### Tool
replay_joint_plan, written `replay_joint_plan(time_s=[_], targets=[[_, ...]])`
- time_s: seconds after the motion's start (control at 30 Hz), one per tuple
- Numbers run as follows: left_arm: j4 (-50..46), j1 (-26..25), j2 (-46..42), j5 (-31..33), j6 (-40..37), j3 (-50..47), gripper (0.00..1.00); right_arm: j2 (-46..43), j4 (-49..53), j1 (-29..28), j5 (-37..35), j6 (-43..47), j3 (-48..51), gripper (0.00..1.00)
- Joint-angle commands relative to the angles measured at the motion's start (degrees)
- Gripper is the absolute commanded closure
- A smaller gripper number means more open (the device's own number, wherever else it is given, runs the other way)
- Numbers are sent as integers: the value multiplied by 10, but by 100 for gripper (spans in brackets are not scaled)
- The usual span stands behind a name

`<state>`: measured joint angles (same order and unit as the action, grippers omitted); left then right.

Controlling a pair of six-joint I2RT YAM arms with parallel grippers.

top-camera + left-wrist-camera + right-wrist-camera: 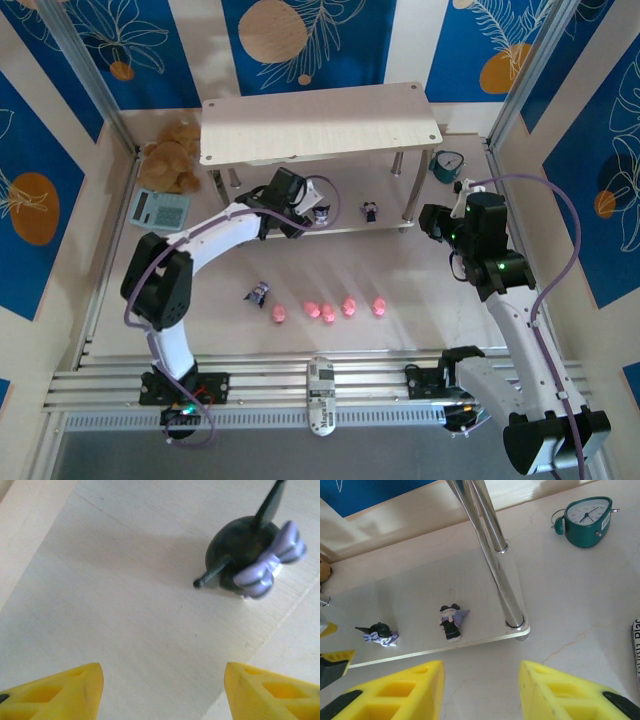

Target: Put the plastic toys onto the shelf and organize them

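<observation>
Closest in the left wrist view are the yellow plastic tips of the left jaws. They stand apart with nothing between them, low over the pale wood-grain lower board [125, 605] of the two-tier shelf [320, 118]. Just ahead of them a tiny dark figurine with a lilac bow [247, 555] sits on that board, free of any grip; I cannot tell whether it is upright. A second dark white-faced figurine [451, 621] is to its right on the same board, apart from it. A third dark figurine [258, 292] and a row of five small pink pig figures [328, 310] lie on the surface in front of the shelf, not yet placed. The right jaws are also apart and empty, hanging over the surface near the shelf's silver front leg [495, 570].

The main risk is probably the left arm's way out. The bowed figurine's thin ears stick out close to the jaws, so a sideways pull could clip and topple it. A steep lift could strike the top board overhead and shake both figurines. A careless right arm could nudge the leg.
</observation>
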<state>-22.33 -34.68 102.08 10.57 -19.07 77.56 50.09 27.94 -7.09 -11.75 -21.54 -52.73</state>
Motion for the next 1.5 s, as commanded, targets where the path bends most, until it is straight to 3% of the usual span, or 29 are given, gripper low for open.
replay_joint_plan(time_s=[0.0,0.2,0.37,0.53,0.67,0.87,1.1,1.27,1.4,1.47], targets=[[-31,-5,-74,-12,36,-39,35,-5,7,-2,7,3,5,56],[-125,-34,-207,5,132,-96,40,-2,49,-9,29,14,-11,56],[-329,-40,-279,22,325,-86,42,3,137,-34,74,15,-42,55],[-258,-40,-425,-66,564,-282,39,31,194,-100,189,-9,-55,54],[-243,-53,-560,-53,698,-376,39,39,178,-217,192,-2,-45,53],[-354,-68,-636,-30,752,-367,41,109,136,-353,185,4,-68,53],[-254,-79,-619,-30,818,-422,48,256,126,-448,167,12,-128,55],[-177,-88,-624,-38,876,-492,54,341,116,-476,152,-7,-172,56],[-170,-90,-614,-35,875,-510,68,393,75,-477,155,-46,-191,70],[-165,-90,-604,-33,869,-515,69,422,65,-478,156,-56,-207,76]])
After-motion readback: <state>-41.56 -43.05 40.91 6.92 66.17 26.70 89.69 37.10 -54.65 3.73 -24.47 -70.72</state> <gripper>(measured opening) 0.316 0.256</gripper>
